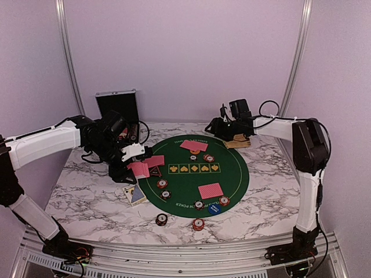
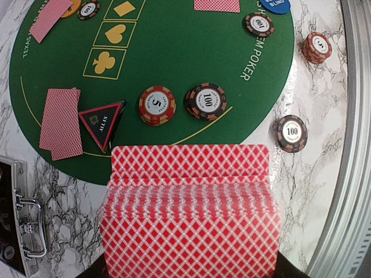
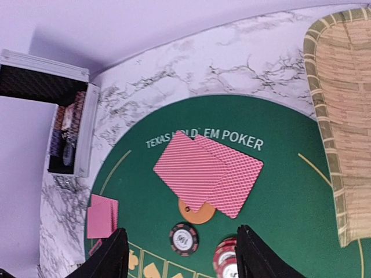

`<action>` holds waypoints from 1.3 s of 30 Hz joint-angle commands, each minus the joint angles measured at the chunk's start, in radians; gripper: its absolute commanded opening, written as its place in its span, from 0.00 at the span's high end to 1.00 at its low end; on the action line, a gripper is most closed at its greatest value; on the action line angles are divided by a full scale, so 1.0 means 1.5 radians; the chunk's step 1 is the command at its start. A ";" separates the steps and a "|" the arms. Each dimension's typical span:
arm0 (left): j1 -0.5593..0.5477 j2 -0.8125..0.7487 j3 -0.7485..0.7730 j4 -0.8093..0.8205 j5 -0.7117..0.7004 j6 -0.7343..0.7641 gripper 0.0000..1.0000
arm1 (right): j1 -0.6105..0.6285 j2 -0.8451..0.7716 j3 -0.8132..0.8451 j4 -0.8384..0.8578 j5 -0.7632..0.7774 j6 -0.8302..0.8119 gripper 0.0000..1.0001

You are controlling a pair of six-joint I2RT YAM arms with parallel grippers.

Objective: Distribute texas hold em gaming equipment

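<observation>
Off the near edge of the green mat (image 1: 235, 174), two chip stacks (image 1: 161, 219) sit on the marble table (image 1: 87, 191), clear of both arms. Just inside that edge you have a blue disc (image 1: 215, 208) and a near pair of cards (image 1: 210, 190), face down.

At the mat's left edge your left gripper (image 1: 138, 168) is clamped on the deck (image 2: 188, 208). The deck is slightly fanned, its backs a red diamond lattice, and it hides the fingers in the wrist view. Just past its front edge lie a black triangle marker (image 2: 103, 120), a chip marked 5 (image 2: 156, 105) and a chip marked 100 (image 2: 205, 101). A left pair of cards (image 2: 60, 123) lies right beside the marker.

Over the mat's far edge your right gripper (image 3: 182, 231) hovers with fingers (image 3: 119, 255) spread and nothing between them. Below it a far pair of cards (image 3: 208, 174) overlaps, covering part of an orange disc (image 3: 197, 213). A dark chip (image 3: 184, 238) and a red chip (image 3: 227, 255) sit just nearer than the disc.

Off the mat's far right is a woven tray (image 3: 342, 116); off its far left a silver case (image 3: 64, 116) stands open, with chips inside.
</observation>
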 commanded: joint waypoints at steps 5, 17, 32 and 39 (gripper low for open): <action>0.000 -0.019 0.000 -0.005 0.002 -0.001 1.00 | 0.124 -0.169 -0.234 0.139 -0.075 0.082 0.26; -0.001 -0.017 -0.001 -0.005 0.019 -0.009 1.00 | 0.310 -0.180 -0.340 0.387 -0.131 0.262 0.17; -0.006 -0.028 -0.008 -0.005 0.021 -0.013 1.00 | 0.369 -0.065 -0.247 0.512 -0.164 0.348 0.15; -0.013 -0.030 0.000 -0.005 0.021 -0.019 1.00 | 0.374 -0.031 -0.213 0.540 -0.189 0.370 0.14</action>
